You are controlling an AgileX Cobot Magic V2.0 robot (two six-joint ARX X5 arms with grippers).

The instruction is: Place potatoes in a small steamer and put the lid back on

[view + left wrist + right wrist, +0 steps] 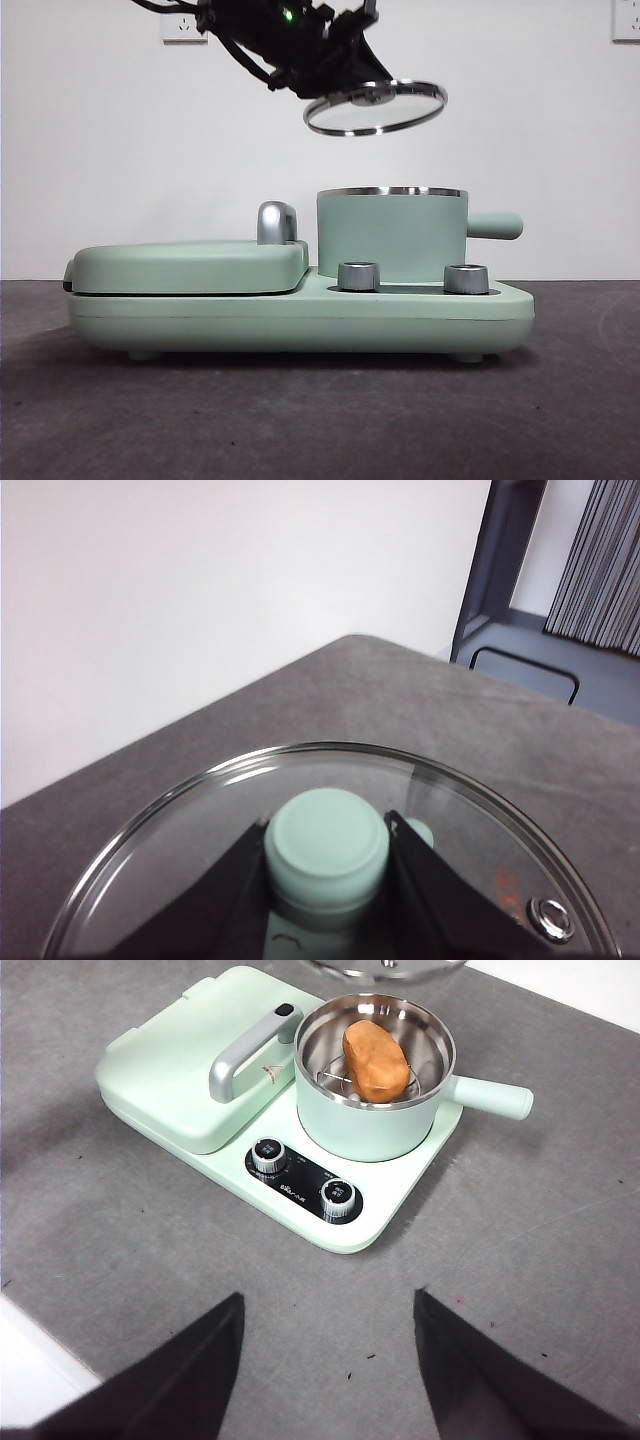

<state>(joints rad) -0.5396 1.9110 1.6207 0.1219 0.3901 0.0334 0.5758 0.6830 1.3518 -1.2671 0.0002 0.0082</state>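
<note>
The first step reads as complete. The potato (376,1060) lies inside the steamer pot (372,1110), resting on a wire rack, and the pot sits on its seat on the green cooker base (300,320) beside the closed grill cover (190,265).

The second step is in progress. The left gripper (327,855) pinches the green knob (327,840) of the glass lid (375,107), one jaw pressed to each side of it. In the front view the lid hangs tilted in the air, above the pot's rim and well apart from it, set a little toward the grill side.

The right gripper (330,1360) waits clear of the cooker with its jaws about half open and nothing between them.

Remaining work, as you should judge it:
- Bring the lid over the centre of the pot.
- Level the lid so its steel rim meets the pot's rim evenly.
- Lower it until seated, then release the knob.

Watch the tilt: a slanted lid may catch one edge on the rim.
</note>
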